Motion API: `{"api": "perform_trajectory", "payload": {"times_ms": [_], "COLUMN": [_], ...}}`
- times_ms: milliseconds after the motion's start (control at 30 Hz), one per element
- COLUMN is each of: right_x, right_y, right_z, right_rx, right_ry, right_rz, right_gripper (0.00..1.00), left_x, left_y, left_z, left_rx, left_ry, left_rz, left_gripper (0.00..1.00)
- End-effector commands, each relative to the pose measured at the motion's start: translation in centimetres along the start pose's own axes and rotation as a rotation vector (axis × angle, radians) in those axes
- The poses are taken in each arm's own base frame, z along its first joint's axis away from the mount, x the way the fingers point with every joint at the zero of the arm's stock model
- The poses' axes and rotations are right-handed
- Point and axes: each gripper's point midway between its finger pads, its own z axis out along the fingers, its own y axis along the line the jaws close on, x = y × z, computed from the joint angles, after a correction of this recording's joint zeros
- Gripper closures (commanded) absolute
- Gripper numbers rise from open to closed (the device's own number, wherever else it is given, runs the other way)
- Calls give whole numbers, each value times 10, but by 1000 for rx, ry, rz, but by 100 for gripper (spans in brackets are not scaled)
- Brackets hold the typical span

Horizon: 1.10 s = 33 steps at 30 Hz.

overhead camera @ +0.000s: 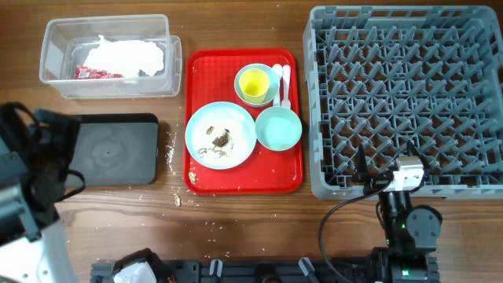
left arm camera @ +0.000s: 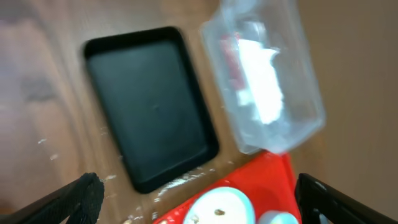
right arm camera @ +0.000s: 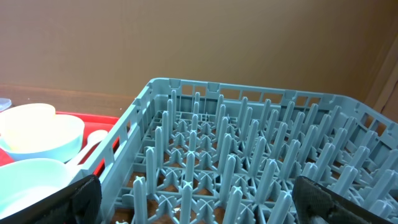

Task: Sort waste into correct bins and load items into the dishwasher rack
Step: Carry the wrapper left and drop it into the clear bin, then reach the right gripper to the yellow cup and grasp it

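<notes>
Jaws wide and empty, the left gripper (left arm camera: 199,200) points at the black tray (left arm camera: 149,106) beside the clear tub (left arm camera: 308,106) holding napkins (left arm camera: 261,87), while the right gripper (right arm camera: 196,200) faces the grey rack (right arm camera: 249,155), bowls (right arm camera: 40,132) at its left.

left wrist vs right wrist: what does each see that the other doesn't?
Left wrist only: black tray, clear tub holding a white napkin and red wrapper, and the plate.
Right wrist only: dishwasher rack, two pale bowls beside it, and a spoon handle.
Both: red tray. A pale blur at the left wrist view's bottom edge may be a bowl; cannot tell.
</notes>
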Motion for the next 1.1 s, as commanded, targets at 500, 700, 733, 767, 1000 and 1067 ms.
{"api": "perform_trajectory", "payload": {"times_ms": [500, 700, 733, 767, 1000, 1067], "right_x": [0, 0, 0, 0, 0, 0], "right_y": [-3, -4, -3, -4, -4, -4], "right_z": [0, 0, 0, 0, 0, 0], "right_rx": [18, 18, 18, 18, 18, 18], "right_ry": [-1, -1, -1, -1, -1, -1], "right_rz": [-10, -10, -10, -11, -10, -10], "right_gripper": [0, 0, 0, 0, 0, 0], "left_x": [-3, -3, -3, -3, -3, -3], "left_y": [7, 7, 7, 7, 7, 7], "left_z": [47, 47, 46, 46, 46, 47], "left_rx": [-149, -148, -148, -148, -148, -148], "left_ry": [74, 74, 74, 74, 74, 74], "left_rz": [-2, -2, -2, -2, -2, -2], "left_gripper": [0, 0, 0, 0, 0, 0]}}
